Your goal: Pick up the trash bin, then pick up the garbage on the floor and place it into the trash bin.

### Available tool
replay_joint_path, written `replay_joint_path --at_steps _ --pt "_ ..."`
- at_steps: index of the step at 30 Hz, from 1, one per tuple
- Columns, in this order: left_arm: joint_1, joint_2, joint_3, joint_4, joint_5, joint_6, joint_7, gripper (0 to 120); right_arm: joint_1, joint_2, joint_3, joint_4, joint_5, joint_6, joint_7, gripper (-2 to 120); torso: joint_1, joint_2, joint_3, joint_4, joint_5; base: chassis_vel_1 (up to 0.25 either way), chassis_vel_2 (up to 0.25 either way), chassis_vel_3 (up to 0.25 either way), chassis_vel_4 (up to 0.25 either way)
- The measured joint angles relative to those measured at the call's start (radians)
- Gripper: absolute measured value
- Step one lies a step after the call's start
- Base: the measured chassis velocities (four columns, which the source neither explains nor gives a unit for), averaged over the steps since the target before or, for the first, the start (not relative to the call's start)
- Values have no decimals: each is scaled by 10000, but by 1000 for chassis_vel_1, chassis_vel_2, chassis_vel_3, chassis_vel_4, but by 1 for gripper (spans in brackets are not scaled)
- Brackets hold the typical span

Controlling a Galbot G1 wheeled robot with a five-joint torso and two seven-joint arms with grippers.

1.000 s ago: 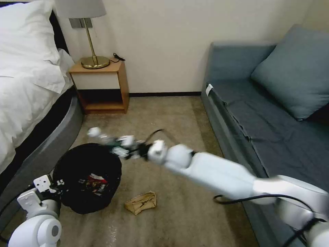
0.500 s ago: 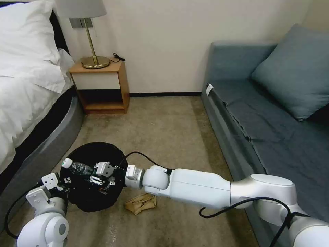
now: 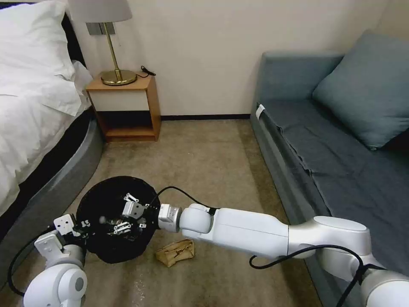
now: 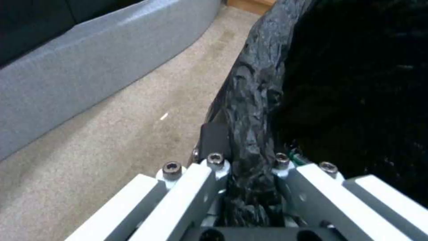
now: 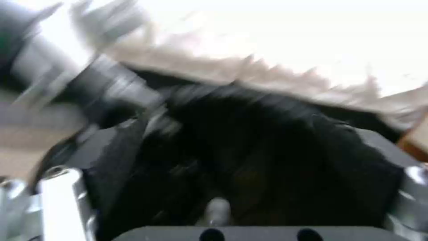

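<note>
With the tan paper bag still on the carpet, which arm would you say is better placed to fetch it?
Right, most likely. The right gripper is open over the trash bin, beside the paper bag. The left gripper is shut on the bin's rim, holding it.

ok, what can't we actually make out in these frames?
- Contents of the trash bin: head view, its dark liner and the right gripper over its mouth hide them; nothing inside can be named.
- Right wrist view: motion blur; the right gripper's finger state is unclear.
- Left gripper: left wrist view shows it shut on the bin's rim, fingertips hidden by the crinkled bag.
- Paper bag on the carpet: print too small to read.
</note>
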Motion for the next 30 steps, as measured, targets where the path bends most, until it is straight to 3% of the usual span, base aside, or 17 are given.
replay_joint_path --at_steps 7,11,14,15,18,22,30 --pt "-75 110 -239 198 -50 1 2 3 333 -570 1911 488 -20 -720 657 100 0 -1 0 2 2 0 0 0 0" --pt "-90 179 -486 253 -157 -5 26 3 406 -1988 2441 575 -190 -1780 1020 99 0 -1 0 3 3 0 0 0 0" --pt "-67 275 -661 305 -271 -23 55 3 360 -3550 1973 298 -334 -1918 181 99 0 -1 0 -12 4 0 0 0 0" --pt "-67 275 -661 305 -271 -23 55 3 360 -3550 1973 298 -334 -1918 181 99 0 -1 0 -12 4 0 0 0 0" --pt "-59 324 -732 353 -341 -31 77 3 238 -4125 1139 -343 -863 -1029 -1300 100 0 -1 -1 -7 4 0 0 0 0" --pt "-36 343 -741 402 -344 -49 75 3 59 -4114 132 -1045 -1366 -38 -2431 99 0 -1 0 -1 3 0 0 0 0" --pt "65 309 -737 402 -341 -111 111 3 -109 -3342 -1453 -2453 -1631 763 -2730 93 0 -1 0 1 1 0 0 0 0"
